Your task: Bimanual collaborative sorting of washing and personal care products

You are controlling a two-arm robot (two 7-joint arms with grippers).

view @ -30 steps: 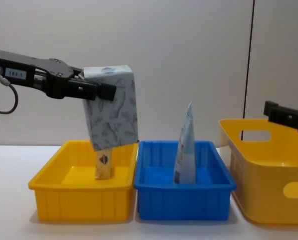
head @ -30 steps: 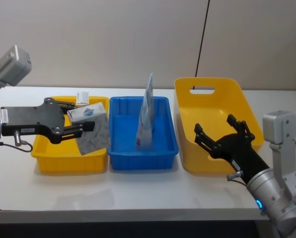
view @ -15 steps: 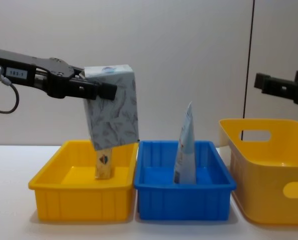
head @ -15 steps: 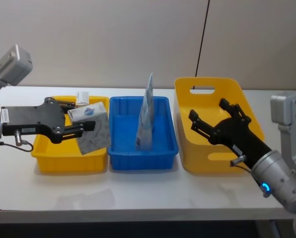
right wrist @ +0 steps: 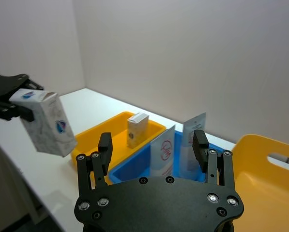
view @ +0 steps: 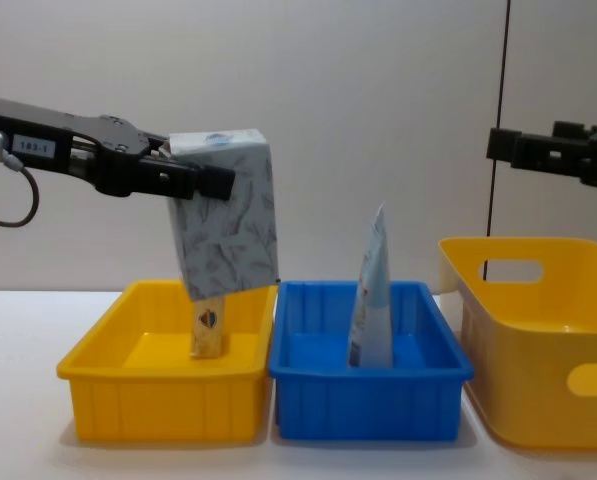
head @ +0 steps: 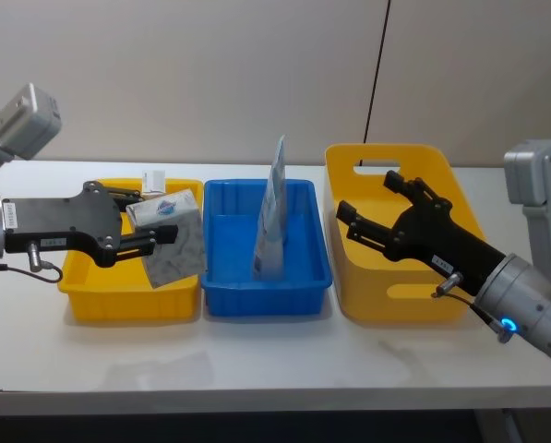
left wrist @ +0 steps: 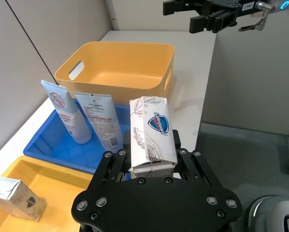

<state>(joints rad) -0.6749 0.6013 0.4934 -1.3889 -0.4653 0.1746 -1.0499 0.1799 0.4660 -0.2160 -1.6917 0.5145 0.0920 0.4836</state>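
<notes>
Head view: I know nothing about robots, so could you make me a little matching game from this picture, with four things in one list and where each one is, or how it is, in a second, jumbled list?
Things:
1. white pack
2. beige carton
3. pale blue tubes
4. right tool

Places or states:
A. standing upright in the blue bin
B. open, in the air over the large yellow bin
C. gripped by the left tool, lifted clear of the bins
D. standing inside the small yellow bin

Pairs: 1-C, 2-D, 3-A, 4-B
</notes>
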